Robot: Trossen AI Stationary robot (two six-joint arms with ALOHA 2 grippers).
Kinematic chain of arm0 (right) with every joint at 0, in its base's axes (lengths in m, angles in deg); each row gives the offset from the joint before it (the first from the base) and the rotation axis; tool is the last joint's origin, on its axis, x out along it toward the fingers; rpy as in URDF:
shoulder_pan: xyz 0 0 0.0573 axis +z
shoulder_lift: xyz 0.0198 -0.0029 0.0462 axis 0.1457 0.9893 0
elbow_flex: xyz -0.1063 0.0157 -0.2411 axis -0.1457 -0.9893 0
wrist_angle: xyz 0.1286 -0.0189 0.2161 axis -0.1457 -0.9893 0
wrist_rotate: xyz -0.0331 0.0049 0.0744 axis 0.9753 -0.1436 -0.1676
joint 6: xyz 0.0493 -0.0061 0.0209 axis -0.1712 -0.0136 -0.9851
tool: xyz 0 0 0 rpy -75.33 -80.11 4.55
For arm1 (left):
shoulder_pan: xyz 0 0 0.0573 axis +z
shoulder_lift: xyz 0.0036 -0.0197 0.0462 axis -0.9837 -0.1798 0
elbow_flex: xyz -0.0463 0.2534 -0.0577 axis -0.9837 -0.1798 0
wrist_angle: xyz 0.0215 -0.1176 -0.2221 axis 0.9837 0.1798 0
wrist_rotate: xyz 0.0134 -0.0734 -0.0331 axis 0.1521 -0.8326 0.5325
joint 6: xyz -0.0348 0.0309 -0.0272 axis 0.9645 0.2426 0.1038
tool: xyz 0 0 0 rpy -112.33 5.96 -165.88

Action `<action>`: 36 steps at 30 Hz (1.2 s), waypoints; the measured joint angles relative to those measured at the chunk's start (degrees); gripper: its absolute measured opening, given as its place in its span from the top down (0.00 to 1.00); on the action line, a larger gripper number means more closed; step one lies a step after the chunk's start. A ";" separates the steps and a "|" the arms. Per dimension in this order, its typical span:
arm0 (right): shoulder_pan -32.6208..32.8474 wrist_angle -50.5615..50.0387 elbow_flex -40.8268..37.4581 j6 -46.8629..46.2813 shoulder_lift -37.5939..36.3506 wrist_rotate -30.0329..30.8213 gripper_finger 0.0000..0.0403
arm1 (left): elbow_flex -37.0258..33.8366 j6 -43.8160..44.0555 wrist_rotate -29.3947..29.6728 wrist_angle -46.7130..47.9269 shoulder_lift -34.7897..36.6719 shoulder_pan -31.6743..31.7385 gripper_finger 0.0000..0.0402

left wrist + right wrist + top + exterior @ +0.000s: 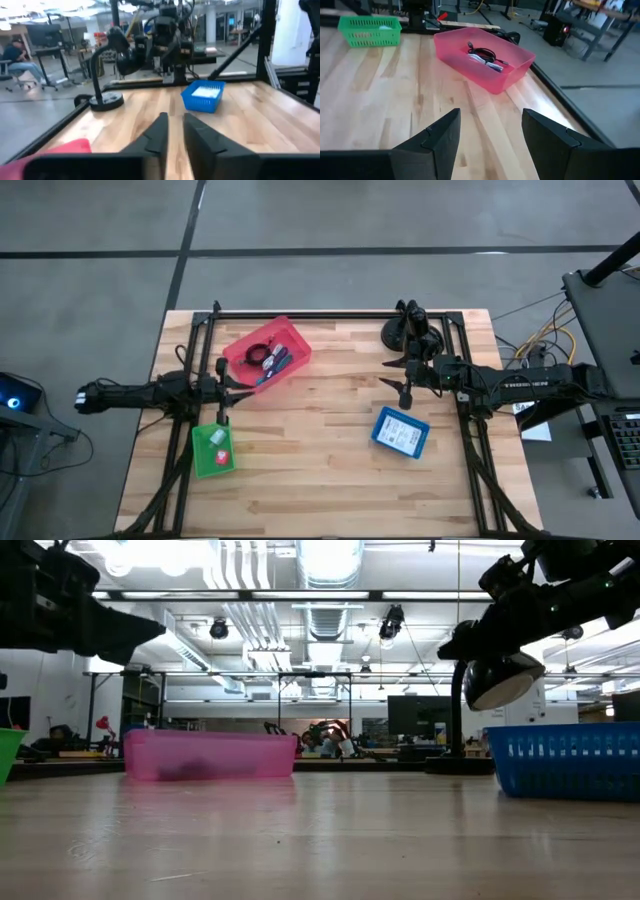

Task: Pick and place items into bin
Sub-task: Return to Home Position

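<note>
Several small loose items (270,361) — coiled black cable, thin sticks — are seen in the pink plastic bin (243,350) at eleven o'clock. The left gripper (240,388), narrowed and empty, hangs beside it; the right gripper (392,374) is part open. The bin's rim could be clipped.

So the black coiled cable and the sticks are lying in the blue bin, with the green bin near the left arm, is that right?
Not quite. The black coiled cable and the sticks lie in the pink bin, not the blue bin; the high view and right wrist view both show this. The green bin does sit near the left arm.
</note>
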 joint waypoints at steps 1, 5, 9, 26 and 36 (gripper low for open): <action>0.02 -0.11 0.00 -0.91 0.00 -0.02 0.51 | 0.00 0.03 -0.12 0.16 -0.35 0.00 0.92; -0.01 -0.01 -1.00 1.00 0.10 -0.03 0.51 | -0.02 1.29 -1.17 -0.04 -1.32 0.00 0.98; -0.18 1.24 -1.22 2.09 -0.13 -3.77 0.53 | -0.04 1.65 -1.39 -0.05 -2.18 0.00 0.97; 0.02 -4.30 -6.26 -1.65 -21.02 -16.52 0.97 | -0.13 3.06 -1.31 0.08 -3.85 0.00 0.97; 2.99 -12.38 -7.30 -2.48 -32.85 -16.58 0.98 | -0.16 3.52 -0.57 0.13 -3.86 0.00 0.97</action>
